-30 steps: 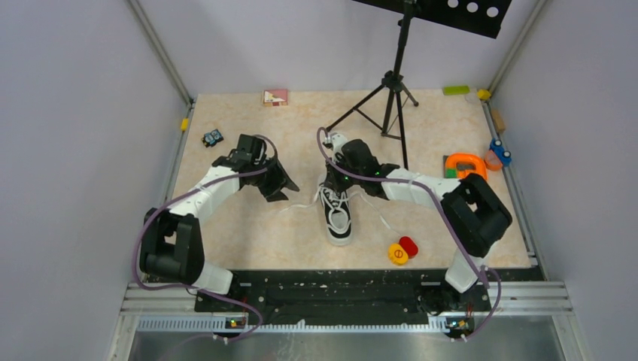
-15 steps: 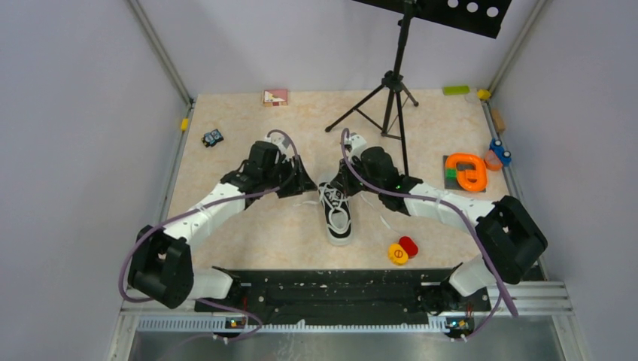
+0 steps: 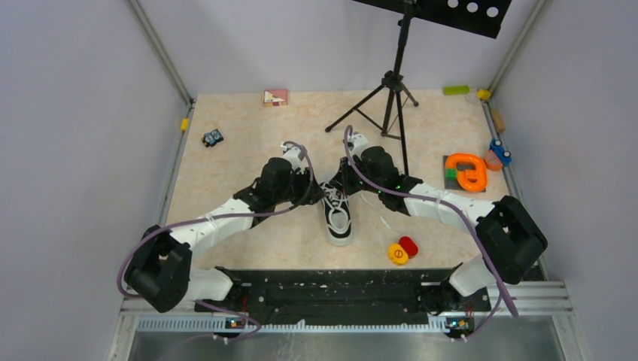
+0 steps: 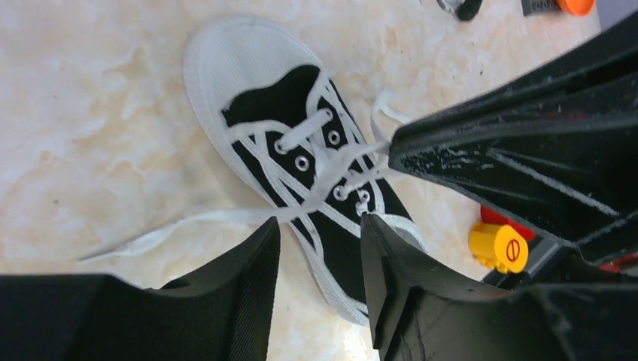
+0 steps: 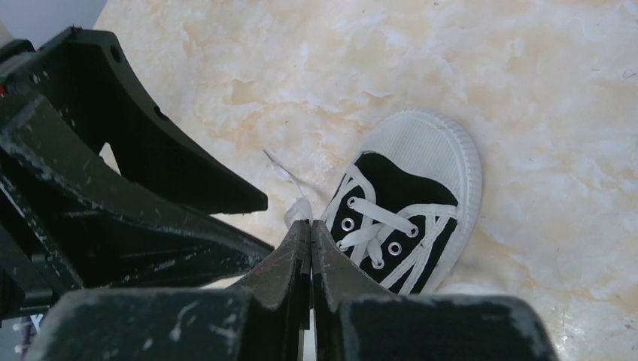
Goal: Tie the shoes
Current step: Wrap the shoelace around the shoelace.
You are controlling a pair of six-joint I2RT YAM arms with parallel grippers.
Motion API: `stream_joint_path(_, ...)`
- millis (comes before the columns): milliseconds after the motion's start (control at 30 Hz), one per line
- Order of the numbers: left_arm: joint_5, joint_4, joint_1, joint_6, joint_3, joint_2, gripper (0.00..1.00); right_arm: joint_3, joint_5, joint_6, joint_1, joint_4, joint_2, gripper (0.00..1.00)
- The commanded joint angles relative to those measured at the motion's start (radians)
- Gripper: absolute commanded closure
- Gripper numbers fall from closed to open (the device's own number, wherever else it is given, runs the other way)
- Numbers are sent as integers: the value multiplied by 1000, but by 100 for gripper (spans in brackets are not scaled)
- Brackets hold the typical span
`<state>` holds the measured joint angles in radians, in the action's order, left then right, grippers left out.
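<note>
The black sneaker (image 3: pixel 340 219) lies near the middle of the marbled table (image 3: pixel 241 128), upright on its sole, with the white toe cap toward the far side and the heel toward the near edge. Both arms reach in over its toe end, the left from the left and the right from the right, so their tools meet just above the shoe's laces. The right gripper (image 5: pixel 310 229) has its jaws pressed together with no gap, and a white lace (image 4: pixel 226 216) is pinched at their tip. From there the lace runs taut over the eyelets and trails flat onto the table to the left of the shoe. The left gripper (image 4: pixel 320 252) stands at a middling width, its two black fingers (image 4: pixel 252 289) apart and hovering over the side of the shoe. The lace crosses just beyond their tips and nothing is clamped between them. A yellow disc (image 3: pixel 397 255) and a red disc (image 3: pixel 409 244) lie touching on the table, to the near right of the shoe.
</note>
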<state>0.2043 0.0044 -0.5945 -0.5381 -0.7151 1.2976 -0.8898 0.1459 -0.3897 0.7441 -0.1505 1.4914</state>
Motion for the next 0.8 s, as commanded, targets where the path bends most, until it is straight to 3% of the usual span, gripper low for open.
stream_joint_path(0, -82, 99, 4, 42, -24, 14, 53, -24, -11, -13, 14, -68, -14, 100)
stream_joint_path(267, -70, 103, 1, 70, -31, 45, 59, -23, -17, -19, 14, -68, -14, 100)
stream_joint_path(500, 15, 84, -2, 42, -52, 80, 98, -26, -19, -16, 14, -55, -6, 100)
stream_joint_path(767, 80, 61, -15, 27, -64, 119, 100, -22, -20, -17, 14, -52, -10, 100)
